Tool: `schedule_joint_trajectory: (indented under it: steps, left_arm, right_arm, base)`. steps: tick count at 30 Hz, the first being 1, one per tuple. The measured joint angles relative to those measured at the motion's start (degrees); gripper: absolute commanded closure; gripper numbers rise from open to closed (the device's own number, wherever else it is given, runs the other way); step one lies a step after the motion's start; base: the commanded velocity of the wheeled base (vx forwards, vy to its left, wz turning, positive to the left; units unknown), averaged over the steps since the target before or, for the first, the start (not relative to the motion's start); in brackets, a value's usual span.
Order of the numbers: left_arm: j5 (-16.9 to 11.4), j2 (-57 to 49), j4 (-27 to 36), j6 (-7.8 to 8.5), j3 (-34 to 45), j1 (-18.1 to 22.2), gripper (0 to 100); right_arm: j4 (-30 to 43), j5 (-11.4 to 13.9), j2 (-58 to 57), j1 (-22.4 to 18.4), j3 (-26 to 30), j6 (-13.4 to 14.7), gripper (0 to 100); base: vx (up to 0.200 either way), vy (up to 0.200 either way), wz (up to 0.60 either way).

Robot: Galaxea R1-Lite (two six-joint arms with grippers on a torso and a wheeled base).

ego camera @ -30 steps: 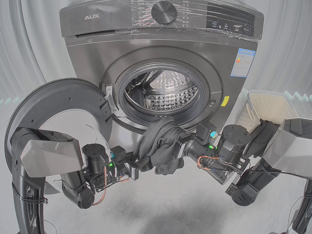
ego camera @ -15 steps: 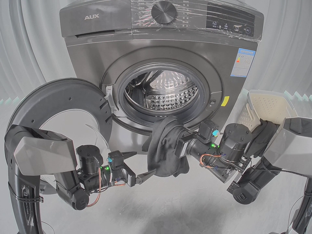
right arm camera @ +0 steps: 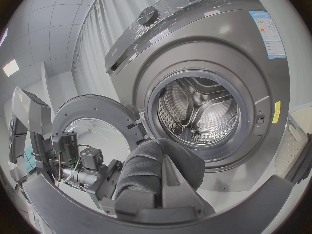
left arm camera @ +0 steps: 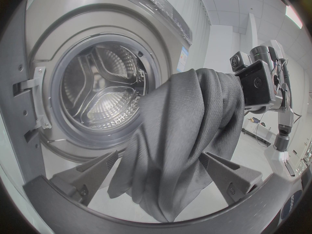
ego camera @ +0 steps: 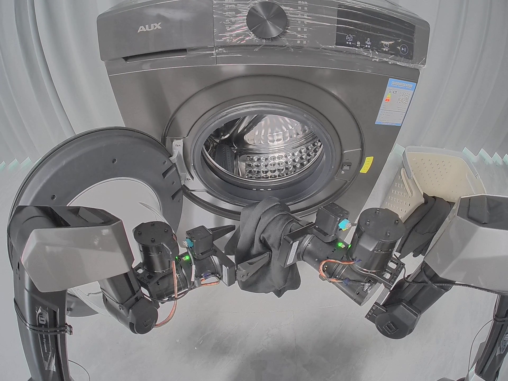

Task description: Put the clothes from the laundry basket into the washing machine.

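Fingers (left arm camera: 91,171) of the left gripper (ego camera: 248,245) are spread wide, one on each side of the hanging dark garment (ego camera: 262,239), bracketing the cloth rather than pinching it. The right gripper (right arm camera: 164,166) is the one doing the carrying: its fingers (right arm camera: 172,186) are closed on a bunched-up top part of the garment, and the rest droops down toward the floor (ego camera: 254,334).

So the garment is up in the air, just in front of the washing machine (ego camera: 159,85) and a bit below the lower rim of the opening. The door (ego camera: 95,165) is swung fully open on the robot's left. The drum (ego camera: 270,149) looks empty as far as the views reach inside.

Progress-wise it looks like early days. Nothing is in the machine yet, and this first piece has to go up and through the opening. Over on the robot's right, the laundry basket (ego camera: 442,173) has another dark piece of clothing (ego camera: 426,220) draped over its edge. I can't tell whether more is buried under it.
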Motion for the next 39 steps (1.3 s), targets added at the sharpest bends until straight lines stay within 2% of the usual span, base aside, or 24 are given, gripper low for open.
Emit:
schedule_joint_trajectory:
  steps: [5,15,16,19,27,32,37,38,39]
  left_arm:
    - [0.5,1.0,0.0,0.00,-1.5,-1.3,0]
    - [4.7,5.1,0.0,0.06,-6.9,-0.9,0]
    - [5.3,5.5,0.0,0.11,-7.7,-0.5,100]
    - [6.2,6.6,0.0,0.15,-9.2,0.7,100]
    - [6.4,7.7,0.0,-0.71,-10.7,1.6,100]
    - [9.2,7.6,0.0,-2.49,-12.2,1.9,100]
    - [9.9,6.4,0.0,-3.77,-12.0,1.9,100]
    - [9.9,6.1,0.0,-3.84,-11.8,1.9,100]
    - [9.9,5.8,0.0,-3.88,-11.6,1.8,100]
  right_arm:
    - [0.0,0.0,0.0,1.9,-0.1,0.0,100]
    - [-0.1,0.0,-0.3,3.4,0.2,0.0,100]
    - [-0.2,0.0,-0.4,3.4,0.3,0.0,100]
    - [-0.2,0.0,-0.5,3.3,0.3,0.1,100]
    - [-0.4,0.0,-0.6,3.2,0.9,0.2,100]
    - [-0.6,-0.2,-0.5,2.6,3.3,0.4,100]
    - [-0.9,-0.5,-0.1,2.4,5.6,0.6,100]
    - [-0.9,-0.6,0.0,2.4,5.8,0.6,0]
    - [-0.9,-0.6,0.0,2.4,5.9,0.6,0]
  base:
    - [0.000,0.000,0.00]
    - [0.000,0.000,0.00]
    - [0.000,0.000,0.00]
    - [0.000,0.000,0.00]
    - [0.000,0.000,0.00]
    - [0.000,0.000,0.00]
    - [0.000,0.000,0.00]
    - [0.000,0.000,0.00]
    - [0.000,0.000,0.00]
